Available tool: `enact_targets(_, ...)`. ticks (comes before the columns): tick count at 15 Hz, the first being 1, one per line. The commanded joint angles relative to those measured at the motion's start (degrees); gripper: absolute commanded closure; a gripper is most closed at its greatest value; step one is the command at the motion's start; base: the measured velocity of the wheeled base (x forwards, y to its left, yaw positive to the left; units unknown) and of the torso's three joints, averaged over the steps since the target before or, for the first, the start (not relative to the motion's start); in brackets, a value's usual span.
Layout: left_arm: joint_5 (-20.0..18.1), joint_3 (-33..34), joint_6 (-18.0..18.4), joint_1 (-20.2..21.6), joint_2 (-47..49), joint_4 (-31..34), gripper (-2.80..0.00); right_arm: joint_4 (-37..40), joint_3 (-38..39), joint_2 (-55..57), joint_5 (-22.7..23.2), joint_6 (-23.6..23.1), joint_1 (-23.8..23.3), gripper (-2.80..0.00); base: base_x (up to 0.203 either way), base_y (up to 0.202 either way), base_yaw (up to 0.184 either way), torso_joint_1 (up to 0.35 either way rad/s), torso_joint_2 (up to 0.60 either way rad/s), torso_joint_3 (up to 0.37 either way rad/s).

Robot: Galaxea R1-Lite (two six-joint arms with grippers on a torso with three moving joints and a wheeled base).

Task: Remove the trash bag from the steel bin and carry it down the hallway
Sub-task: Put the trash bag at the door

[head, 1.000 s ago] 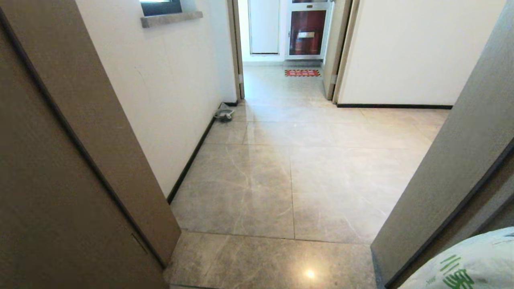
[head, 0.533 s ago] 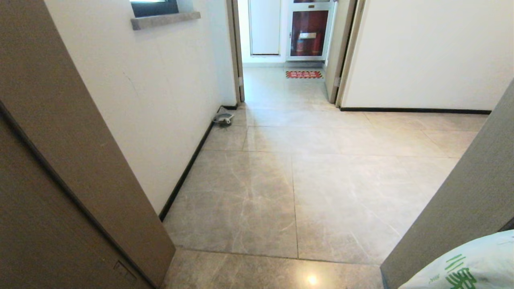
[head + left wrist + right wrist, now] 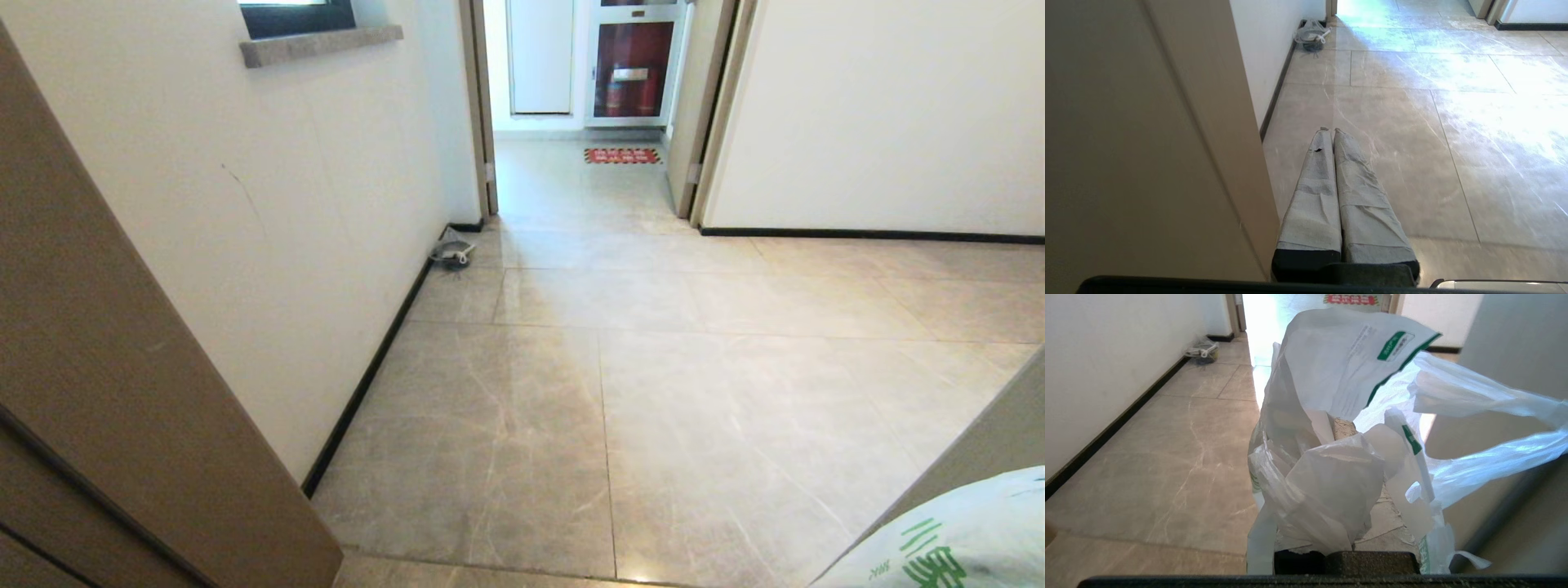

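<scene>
The trash bag [image 3: 955, 539], white crinkly plastic with green print, shows at the bottom right corner of the head view. In the right wrist view the trash bag [image 3: 1339, 416] is bunched over my right gripper [image 3: 1343, 430], which is shut on it, and its loop handles trail off to one side. My left gripper [image 3: 1330, 131] is shut with nothing in it, its taped fingers pointing level over the tiles beside a door frame. The hallway [image 3: 604, 327] of glossy beige-grey tiles stretches ahead. The steel bin is out of view.
A brown door frame [image 3: 122, 367] stands close on the left and another door edge [image 3: 980, 441] on the right. A small greyish bag [image 3: 454, 251] lies by the left wall's baseboard. A red mat [image 3: 622, 155] and a fire cabinet [image 3: 633, 69] mark the far end.
The whole view has shifted forward through the doorway: both door frames have slid outward and the far wall has widened. The bag stays in the same corner. Both arms have moved forward, level.
</scene>
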Motion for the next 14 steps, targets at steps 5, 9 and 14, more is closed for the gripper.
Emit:
enact_targets(5,-0.01,0.05,-0.03,0.0,0.0,0.03,0.0,-0.06,2.29,0.07,0.02,-0.03,0.05,0.0,0.187,0.0,0.002,0.002,0.0,0.002)
enact_targets(9,-0.01,0.09,-0.03,0.0,0.0,0.03,0.0,-0.06,2.29,0.07,0.02,-0.04,0.08,0.0,0.192,0.0,0.002,0.004,0.0,0.003)
enact_targets(14,-0.01,0.01,-0.03,0.0,0.0,0.03,0.0,-0.06,2.29,0.07,0.02,-0.04,0.11,0.0,0.193,0.0,0.002,0.003,0.0,0.001)
